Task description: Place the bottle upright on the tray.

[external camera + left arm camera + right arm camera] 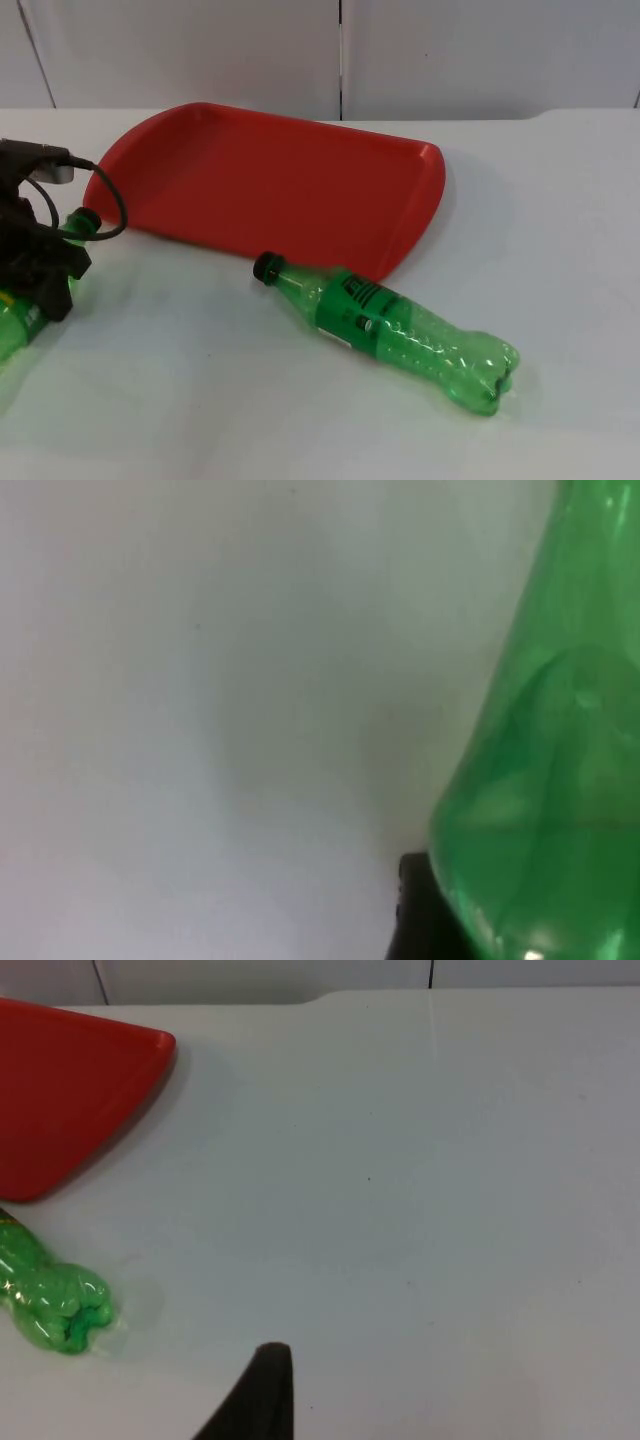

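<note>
At nine o'clock, my left gripper (45, 275) sits over a green bottle (25, 320); I can't tell its grip. Another bottle (395, 328) lies beside the red tray (270, 185).

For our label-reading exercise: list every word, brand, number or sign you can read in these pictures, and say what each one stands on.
None can be read.
Bottle lying beside the tray: its dark label carries pale markings, too small and blurred to read.
Second bottle at the left pincer: no readable text.
Tray: plain red, no print.
</note>
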